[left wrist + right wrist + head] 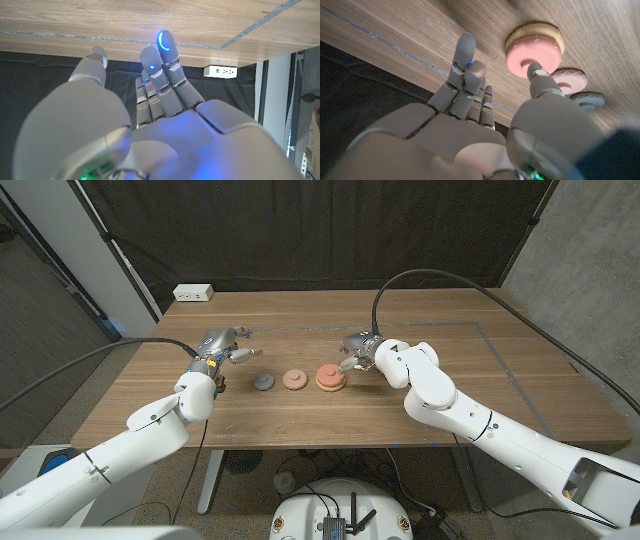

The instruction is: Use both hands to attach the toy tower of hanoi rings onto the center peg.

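Note:
Three toy pieces lie in a row on the wooden table. A small grey ring is leftmost, with a pink ring in the middle. On the right, a red ring sits on a tan base. In the right wrist view the same three are the tan base with the red ring, the pink ring and the grey ring. My right hand hovers just behind the stack, fingers extended, holding nothing. My left hand is behind and left of the grey ring, fingers straight and empty.
A white power strip lies at the table's far left edge and appears again as the power strip past my left fingers. A thin tape line marks a rectangle on the tabletop. A black curtain hangs behind the table.

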Robot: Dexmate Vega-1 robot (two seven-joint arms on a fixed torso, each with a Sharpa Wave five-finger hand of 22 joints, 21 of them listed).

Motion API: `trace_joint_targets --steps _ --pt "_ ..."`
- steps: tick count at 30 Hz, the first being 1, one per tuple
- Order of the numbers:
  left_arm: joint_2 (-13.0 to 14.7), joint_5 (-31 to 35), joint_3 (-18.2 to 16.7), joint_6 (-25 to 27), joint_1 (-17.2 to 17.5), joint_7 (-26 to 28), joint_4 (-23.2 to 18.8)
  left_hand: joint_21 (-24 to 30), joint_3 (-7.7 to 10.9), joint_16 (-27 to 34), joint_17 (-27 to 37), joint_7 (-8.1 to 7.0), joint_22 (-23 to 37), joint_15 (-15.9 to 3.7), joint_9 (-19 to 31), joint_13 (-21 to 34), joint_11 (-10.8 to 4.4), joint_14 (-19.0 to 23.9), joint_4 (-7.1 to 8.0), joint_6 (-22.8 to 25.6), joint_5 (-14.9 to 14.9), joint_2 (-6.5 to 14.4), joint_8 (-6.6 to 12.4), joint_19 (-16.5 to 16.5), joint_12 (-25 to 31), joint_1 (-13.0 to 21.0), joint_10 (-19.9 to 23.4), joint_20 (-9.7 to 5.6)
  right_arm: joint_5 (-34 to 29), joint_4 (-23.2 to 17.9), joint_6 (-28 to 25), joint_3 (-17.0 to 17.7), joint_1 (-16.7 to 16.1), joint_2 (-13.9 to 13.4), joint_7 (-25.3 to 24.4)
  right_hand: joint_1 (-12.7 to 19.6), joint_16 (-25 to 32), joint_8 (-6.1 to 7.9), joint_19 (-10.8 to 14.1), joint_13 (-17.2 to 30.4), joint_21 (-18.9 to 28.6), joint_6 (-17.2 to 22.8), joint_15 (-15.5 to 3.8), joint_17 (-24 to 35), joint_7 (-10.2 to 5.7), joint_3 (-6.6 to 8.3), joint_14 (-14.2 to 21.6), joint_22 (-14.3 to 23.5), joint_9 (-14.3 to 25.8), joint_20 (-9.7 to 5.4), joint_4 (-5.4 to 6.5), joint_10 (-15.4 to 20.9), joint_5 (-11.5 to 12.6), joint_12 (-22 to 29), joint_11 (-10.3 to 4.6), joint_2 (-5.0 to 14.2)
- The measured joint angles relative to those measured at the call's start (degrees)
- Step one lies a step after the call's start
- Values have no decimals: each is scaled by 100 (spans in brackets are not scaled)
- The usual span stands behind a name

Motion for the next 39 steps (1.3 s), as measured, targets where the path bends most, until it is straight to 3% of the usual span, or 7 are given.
trace_joint_targets --steps 3,6,23,39 --pt "0 3 0 42 13 12 -29 0 0 0 0 0 0 0 0 0 0 0 0 0 0 0 0 -13 0 0 0 -9 33 -58 -17 68 -76 -64 -86 62 9 40 0 0 0 56 0 -3 -16 18 0 -17 0 0 -18 45 0 36 -27 59" --pt "0 7 0 70 19 17 -47 0 0 0 0 0 0 -1 0 0 18 -1 0 0 0 0 0 -34 0 0 -24 10 82 -103 -39 118 -133 -110 -180 123 9 40 0 0 2 100 0 -2 -23 41 0 -17 14 0 -42 101 0 45 -79 1" --pt "-74 89 80 174 -38 60 -116 60 24 -4 -26 2 -23 1 0 26 18 -43 -25 -42 7 0 0 -61 0 0 -24 21 334 -344 -228 413 -422 -400 -565 258 145 86 96 53 122 268 -83 37 -64 113 185 0 14 -12 -18 302 0 104 -119 75" --pt "-87 157 96 364 -4 92 -283 104 40 -4 -8 0 -26 3 0 26 58 -44 -9 -102 21 0 0 -111 -40 0 -106 32 783 -486 -252 756 -787 -759 -1248 287 299 168 238 106 196 583 -166 41 -215 184 350 -1 13 -72 5 525 26 166 -242 105"
